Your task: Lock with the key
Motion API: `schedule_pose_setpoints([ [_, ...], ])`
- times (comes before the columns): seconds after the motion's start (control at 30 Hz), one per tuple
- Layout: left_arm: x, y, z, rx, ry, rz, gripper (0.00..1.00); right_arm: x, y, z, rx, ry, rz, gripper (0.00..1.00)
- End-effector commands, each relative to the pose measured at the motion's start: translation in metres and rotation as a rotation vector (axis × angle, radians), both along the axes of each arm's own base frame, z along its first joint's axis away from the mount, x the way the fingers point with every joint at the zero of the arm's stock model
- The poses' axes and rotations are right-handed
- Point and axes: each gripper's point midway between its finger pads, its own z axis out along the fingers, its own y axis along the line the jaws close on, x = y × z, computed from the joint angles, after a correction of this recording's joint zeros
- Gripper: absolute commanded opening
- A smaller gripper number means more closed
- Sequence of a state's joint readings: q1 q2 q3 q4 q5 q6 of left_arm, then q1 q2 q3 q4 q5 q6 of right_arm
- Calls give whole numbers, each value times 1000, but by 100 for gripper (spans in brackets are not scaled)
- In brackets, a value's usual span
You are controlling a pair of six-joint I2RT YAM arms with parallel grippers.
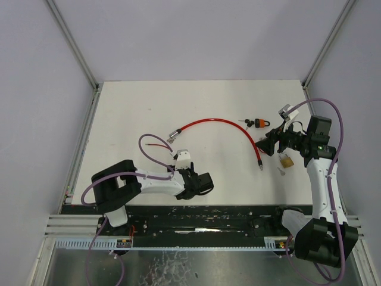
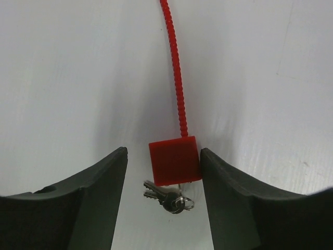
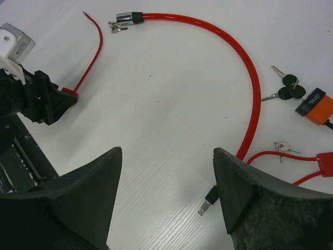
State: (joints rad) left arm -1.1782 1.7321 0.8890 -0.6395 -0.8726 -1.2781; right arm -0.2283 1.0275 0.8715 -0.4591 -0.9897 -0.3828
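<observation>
A small red square lock (image 2: 174, 160) lies on the white table with its thin ribbed red cable (image 2: 177, 78) running away from me. Two small silver keys (image 2: 167, 197) on a ring lie just under the lock. My left gripper (image 2: 164, 156) straddles the lock, open; the right finger (image 2: 218, 177) is at the block's edge and the left finger (image 2: 104, 177) stands apart from it. In the top view the left gripper (image 1: 176, 161) sits low near the table's front. My right gripper (image 3: 167, 153) hovers open over bare table with nothing between its fingers.
A thick red cable lock (image 3: 234, 47) arcs across the middle, its silver head (image 3: 125, 17) far left and its pin end (image 3: 207, 200) by my right finger. An orange padlock (image 3: 314, 107) with black keys (image 3: 287, 88), another red tag lock (image 3: 325, 162) and a brass padlock (image 1: 286, 161) lie at the right.
</observation>
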Motion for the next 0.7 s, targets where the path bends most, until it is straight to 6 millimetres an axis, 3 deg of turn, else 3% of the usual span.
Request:
schedule_pose_setpoints([
  [0.0,11,-3,4,-37,-26,26,55,-2,4,9,12,-41,29,77],
  [0.33,12,-6,-8,-56,-3,28,51,-2,5,9,20,-37,33,77],
  [0.43,13,-4,-8,-66,-6,33,43,-2,5,10,20,-38,33,77],
  [0.67,10,-8,-11,-109,7,14,38,-3,6,11,22,-41,39,77],
])
